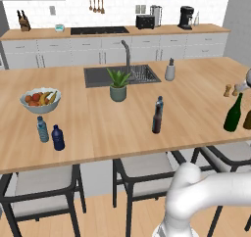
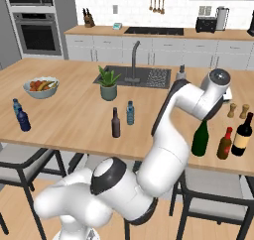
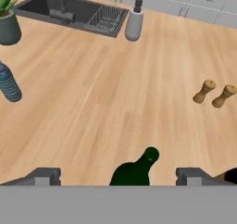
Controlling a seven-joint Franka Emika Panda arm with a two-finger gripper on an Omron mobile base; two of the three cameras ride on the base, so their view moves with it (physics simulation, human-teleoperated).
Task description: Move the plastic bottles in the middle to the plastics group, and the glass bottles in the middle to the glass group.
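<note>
The pincer (image 3: 118,176) hangs wide open above the green wine bottle (image 3: 136,168), whose neck is well below its tips without touching either. The pale-blue water bottle (image 3: 8,83) stands on the bench (image 3: 92,102), well off to the pincer's left.

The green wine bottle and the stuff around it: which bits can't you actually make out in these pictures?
- Green wine bottle: in the hand view its lower body is cut off at the bottom.
- Green wine bottle's base, right base view: plainly visible, standing on the counter.
- Brown bottle beside it: cut off by the left base view's right edge.
- Gripper: its open fingertips show; the hand is partly out of frame in the hand view.
</note>
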